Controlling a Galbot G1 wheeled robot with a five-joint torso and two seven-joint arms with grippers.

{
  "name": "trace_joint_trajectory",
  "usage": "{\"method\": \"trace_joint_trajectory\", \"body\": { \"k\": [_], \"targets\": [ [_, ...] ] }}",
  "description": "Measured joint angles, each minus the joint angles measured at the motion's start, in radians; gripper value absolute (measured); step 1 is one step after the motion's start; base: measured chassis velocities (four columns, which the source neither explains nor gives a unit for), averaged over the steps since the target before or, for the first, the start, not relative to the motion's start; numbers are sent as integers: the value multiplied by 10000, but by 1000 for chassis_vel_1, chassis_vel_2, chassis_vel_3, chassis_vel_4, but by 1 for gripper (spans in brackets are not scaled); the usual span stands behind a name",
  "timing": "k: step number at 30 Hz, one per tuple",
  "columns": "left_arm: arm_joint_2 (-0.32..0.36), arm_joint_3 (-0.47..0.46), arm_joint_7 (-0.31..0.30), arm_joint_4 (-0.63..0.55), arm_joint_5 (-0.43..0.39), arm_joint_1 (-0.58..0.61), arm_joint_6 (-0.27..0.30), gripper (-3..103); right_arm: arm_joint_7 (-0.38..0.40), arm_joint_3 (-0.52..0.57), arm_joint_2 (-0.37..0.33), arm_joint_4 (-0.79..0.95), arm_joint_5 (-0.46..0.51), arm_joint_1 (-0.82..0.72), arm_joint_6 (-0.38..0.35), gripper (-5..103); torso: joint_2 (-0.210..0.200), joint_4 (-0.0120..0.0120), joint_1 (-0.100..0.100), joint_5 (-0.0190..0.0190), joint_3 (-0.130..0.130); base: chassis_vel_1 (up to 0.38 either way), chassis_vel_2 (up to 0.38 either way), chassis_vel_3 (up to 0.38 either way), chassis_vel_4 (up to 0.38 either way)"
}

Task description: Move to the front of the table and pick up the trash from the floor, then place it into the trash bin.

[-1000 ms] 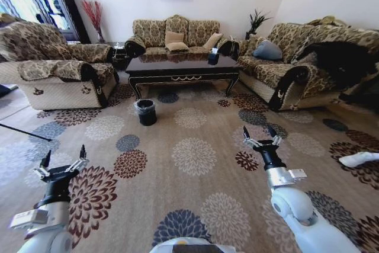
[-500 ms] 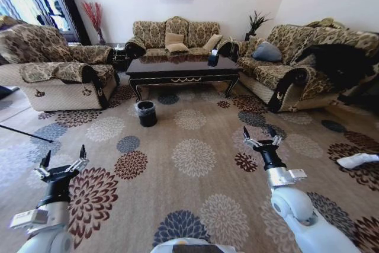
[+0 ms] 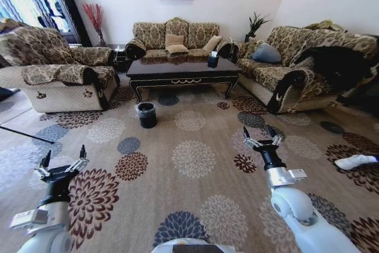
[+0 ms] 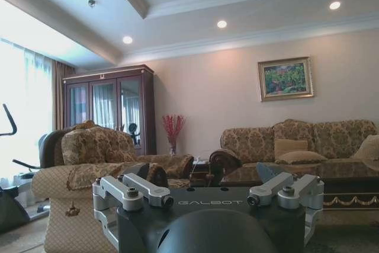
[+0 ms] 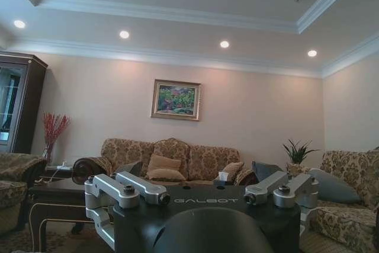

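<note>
The left gripper (image 3: 62,159), a black two-fingered claw on a white arm, is held low over the flower-patterned beige carpet (image 3: 195,158) with its fingers spread wide and nothing between them; in the left wrist view its grey metal finger links (image 4: 139,191) are seen splayed apart. Ahead of it and off to its left a patterned brown-and-cream armchair (image 3: 56,78) is seen. Ahead and to its right, well apart from it, the small round black trash bin (image 3: 147,114) with a whitish liner folded over its rim is stood on the carpet. Just beyond the bin, near its far side, the long low glossy dark brown coffee table (image 3: 180,70) with curved legs and gold scroll ornament is placed; a small dark box (image 3: 213,60) is set on its right end. Behind the table a patterned three-seat sofa (image 3: 177,37) is set against the wall. Trash on the floor cannot be made out on the busy carpet. The right gripper (image 3: 262,137), likewise black on a white arm, is held over the carpet level with the table's right end, well short of it, its fingers also spread wide and empty. To its right a patterned sofa (image 3: 296,66) is seen, with a black cloth (image 3: 340,63) draped over it.
</note>
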Motion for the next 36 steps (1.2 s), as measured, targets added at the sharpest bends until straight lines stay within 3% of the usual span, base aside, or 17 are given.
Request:
{"method": "trace_joint_trajectory", "body": {
  "k": [36],
  "targets": [
    [0,0,0,0,0,0,0,100,0,0,0,0,0,0,0,100,1524,0,632,0,890,0,0,0,0]
  ]
}}
